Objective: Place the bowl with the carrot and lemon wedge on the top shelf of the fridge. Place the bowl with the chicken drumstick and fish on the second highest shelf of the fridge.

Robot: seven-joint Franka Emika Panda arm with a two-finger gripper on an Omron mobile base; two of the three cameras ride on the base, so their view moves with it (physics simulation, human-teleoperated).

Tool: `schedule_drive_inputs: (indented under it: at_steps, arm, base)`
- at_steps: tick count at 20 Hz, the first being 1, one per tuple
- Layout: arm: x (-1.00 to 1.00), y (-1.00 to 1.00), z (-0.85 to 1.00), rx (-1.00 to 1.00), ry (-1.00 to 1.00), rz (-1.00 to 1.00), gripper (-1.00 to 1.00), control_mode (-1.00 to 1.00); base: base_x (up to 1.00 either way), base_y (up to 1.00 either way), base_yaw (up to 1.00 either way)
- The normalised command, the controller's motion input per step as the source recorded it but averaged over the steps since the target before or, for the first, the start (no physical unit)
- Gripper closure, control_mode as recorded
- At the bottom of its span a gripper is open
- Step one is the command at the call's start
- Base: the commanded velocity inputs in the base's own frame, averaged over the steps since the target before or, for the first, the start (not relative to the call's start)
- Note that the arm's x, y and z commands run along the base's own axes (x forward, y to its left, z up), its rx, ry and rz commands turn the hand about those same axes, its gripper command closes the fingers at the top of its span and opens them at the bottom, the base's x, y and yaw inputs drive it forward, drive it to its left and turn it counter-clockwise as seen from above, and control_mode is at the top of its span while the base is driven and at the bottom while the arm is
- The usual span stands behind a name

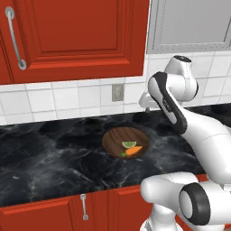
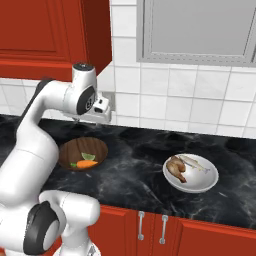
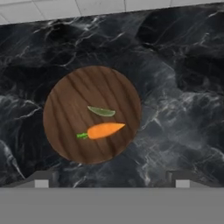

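The brown bowl (image 3: pixel 92 114) sits on the black worktop (image 3: pixel 183 109), with the carrot (image 3: pixel 103 130) and lemon wedge (image 3: pixel 101 111) inside. The pincer (image 3: pixel 109 183) hangs high above it, its fingers wide apart, holding nothing. If it grabs the rim badly, the bowl may tip and the food could roll out.

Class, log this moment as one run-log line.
stage: approach | pincer: open, above wooden bowl | contents: carrot, lemon wedge | white bowl: on counter
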Motion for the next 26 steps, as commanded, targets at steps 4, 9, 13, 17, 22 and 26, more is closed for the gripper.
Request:
schedule_drive_inputs:
  at_steps: [4,9,13,17,22,26]
  arm:
    - [0.00,-0.06,-0.69,0.13,0.02,0.00,-1.00,-1.00]
    - [0.00,-0.08,-0.67,0.05,0.04,0.00,-1.00,-1.00]
    - [0.00,-0.08,-0.63,0.00,0.13,0.00,-1.00,-1.00]
    - [0.06,0.00,-0.56,0.00,0.15,-0.05,-1.00,-1.00]
    - [0.24,0.00,-0.47,0.00,0.15,-0.08,-1.00,-1.00]
    - [0.20,0.00,-0.14,0.00,0.03,-0.02,-1.00,-1.00]
  base:
    - [0.00,0.00,0.00]
    - [0.00,0.00,0.00]
    - [0.00,0.00,0.00]
    - [0.00,0.00,0.00]
    - [0.00,0.00,0.00]
    - [0.00,0.00,0.00]
